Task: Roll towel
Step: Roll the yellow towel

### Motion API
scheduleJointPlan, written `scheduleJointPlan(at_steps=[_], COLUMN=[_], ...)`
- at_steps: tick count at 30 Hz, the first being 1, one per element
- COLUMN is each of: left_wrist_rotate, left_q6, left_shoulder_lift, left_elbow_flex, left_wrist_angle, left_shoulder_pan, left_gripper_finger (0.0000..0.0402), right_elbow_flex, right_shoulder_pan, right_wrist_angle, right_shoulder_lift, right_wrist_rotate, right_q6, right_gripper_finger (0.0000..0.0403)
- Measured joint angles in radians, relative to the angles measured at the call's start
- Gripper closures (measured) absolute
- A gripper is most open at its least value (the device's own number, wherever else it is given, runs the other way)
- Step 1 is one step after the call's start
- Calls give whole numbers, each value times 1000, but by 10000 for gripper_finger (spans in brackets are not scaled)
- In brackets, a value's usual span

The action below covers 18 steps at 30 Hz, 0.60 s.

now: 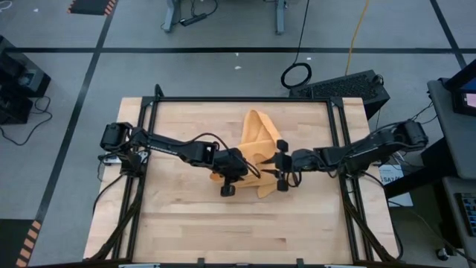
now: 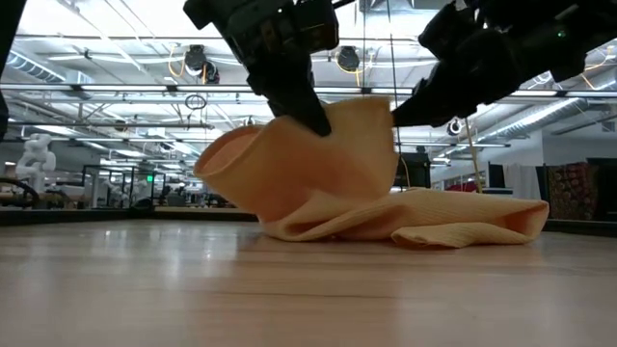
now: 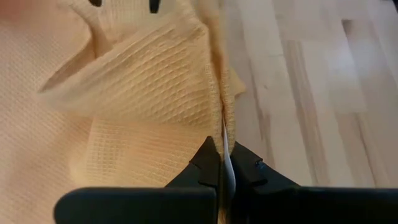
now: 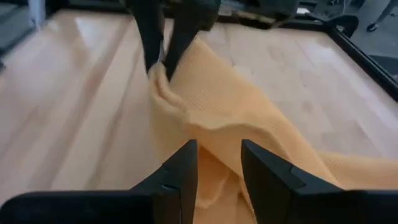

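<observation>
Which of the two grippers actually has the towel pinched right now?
The left gripper: its fingers are shut on a raised fold of the towel. The right gripper has a gap between its fingers, towel showing through unclamped.

A: Is the light even?
B: Bright and diffuse from overhead. In the low view, ceiling lamps (image 2: 198, 60) blaze white and both arms show as near silhouettes.
A: Any shadows or blur?
B: Soft shadows under the orange-yellow waffle-weave cloth towel (image 2: 386, 217); glare streaks the pale wooden surface (image 4: 81, 93), whose near planks look soft.
</observation>
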Motion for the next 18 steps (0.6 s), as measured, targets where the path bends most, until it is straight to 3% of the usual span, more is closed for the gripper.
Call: scheduleJointPlan(at_steps=[8, 18], left_wrist_rotate=[-4, -6], left_q6=[33, 126], left_shoulder_lift=[0, 0], left_elbow_flex=[0, 0], left_wrist_angle=[-11, -23], left_shoulder_pan=[1, 1], left_gripper_finger=[393, 393], right_elbow_flex=[1, 4], right_shoulder_pan=[0, 4], right_wrist_angle=[25, 96], right_shoulder_lift=[6, 43], right_wrist_rotate=[-76, -78], right_q6=[-118, -296], right_gripper_finger=[289, 289])
